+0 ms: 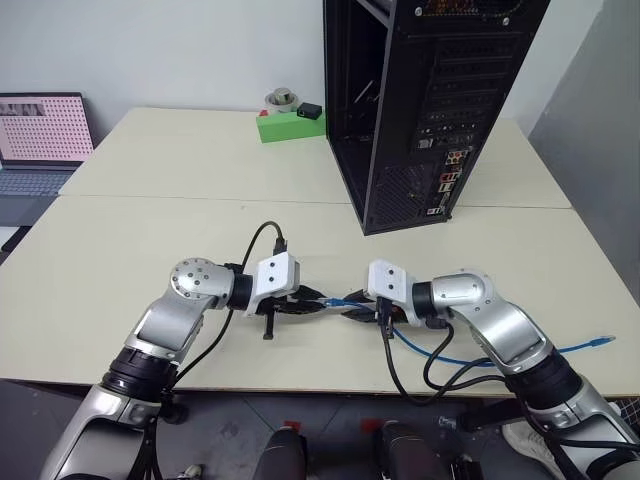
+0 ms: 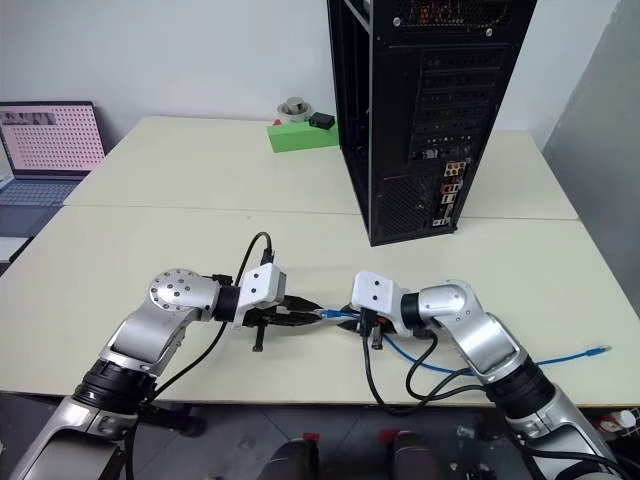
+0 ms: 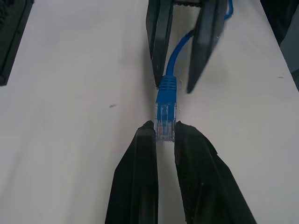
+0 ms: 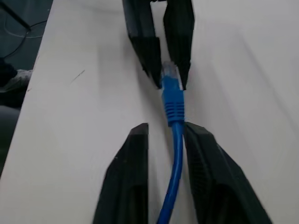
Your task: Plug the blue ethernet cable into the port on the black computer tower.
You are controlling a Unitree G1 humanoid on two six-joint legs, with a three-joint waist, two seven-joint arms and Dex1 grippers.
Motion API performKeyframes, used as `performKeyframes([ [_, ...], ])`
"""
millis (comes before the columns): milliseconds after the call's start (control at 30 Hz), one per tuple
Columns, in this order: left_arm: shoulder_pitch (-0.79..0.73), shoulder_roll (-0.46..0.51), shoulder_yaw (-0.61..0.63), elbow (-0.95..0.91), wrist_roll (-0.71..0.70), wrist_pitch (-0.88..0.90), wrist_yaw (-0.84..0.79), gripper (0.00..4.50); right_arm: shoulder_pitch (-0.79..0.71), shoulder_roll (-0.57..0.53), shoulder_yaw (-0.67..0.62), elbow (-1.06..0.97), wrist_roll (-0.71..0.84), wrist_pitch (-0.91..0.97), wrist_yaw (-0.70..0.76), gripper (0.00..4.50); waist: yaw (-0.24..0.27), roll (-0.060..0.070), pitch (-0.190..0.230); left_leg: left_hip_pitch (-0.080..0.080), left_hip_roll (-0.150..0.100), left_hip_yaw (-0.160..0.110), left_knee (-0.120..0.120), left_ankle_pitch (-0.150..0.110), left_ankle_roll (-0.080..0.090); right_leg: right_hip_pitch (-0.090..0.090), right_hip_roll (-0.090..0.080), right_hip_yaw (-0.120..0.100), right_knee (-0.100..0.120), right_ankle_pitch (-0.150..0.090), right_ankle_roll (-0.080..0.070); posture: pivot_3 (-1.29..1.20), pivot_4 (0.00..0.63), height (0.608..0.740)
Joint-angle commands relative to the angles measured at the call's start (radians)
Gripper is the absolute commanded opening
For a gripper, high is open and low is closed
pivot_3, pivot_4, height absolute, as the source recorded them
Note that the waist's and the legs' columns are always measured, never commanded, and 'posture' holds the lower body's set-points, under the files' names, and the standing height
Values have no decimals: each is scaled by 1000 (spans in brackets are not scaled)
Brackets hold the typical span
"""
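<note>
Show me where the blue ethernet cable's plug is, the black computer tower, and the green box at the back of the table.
blue ethernet cable (image 3: 166, 100), left wrist view, on the blue boot behind the clear plug.
black computer tower (image 1: 400, 195), left eye view, on the lower perforated rear grille.
green box (image 1: 290, 126), left eye view, on its front face.

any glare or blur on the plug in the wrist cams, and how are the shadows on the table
Left wrist view: the clear plug of the blue ethernet cable is sharp and free of glare; the table looks evenly lit. Right wrist view: the plug is slightly soft, with a faint shadow beside the left hand. Left eye view: soft, short shadows beside the black computer tower.
</note>
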Motion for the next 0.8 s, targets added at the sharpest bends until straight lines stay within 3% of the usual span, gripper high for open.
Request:
performKeyframes([
  [33, 19, -17, 12, -4, 17, -119, 23, 265, 0, -58, -61, -71, 45, 13, 48, 2040, 0, 0, 0, 0, 0, 0, 0, 0, 0, 0, 0, 0, 0, 0, 0, 0, 150, 740],
  [233, 60, -48, 4, 101, 165, -599, 138, 264, 64, -117, -240, -181, 248, 204, 56, 3524, 4, 0, 0, 0, 0, 0, 0, 0, 0, 0, 0, 0, 0, 0, 0, 0, 150, 740],
  [467, 9, -67, 59, 322, 481, -1223, 482, 263, 124, -19, -372, -243, 439, 425, -81, 3560, 5, 0, 0, 1, 0, 0, 0, 0, 0, 1, 0, 0, 0, 0, 0, 0, 150, 740],
  [800, -29, -63, 90, 398, 676, -1390, 773, 262, 118, 90, -359, -220, 523, 502, -201, 3560, 5, 0, 0, 1, 0, 0, 0, 0, 0, 1, 0, 0, 0, 1, 1, 0, 150, 740],
])
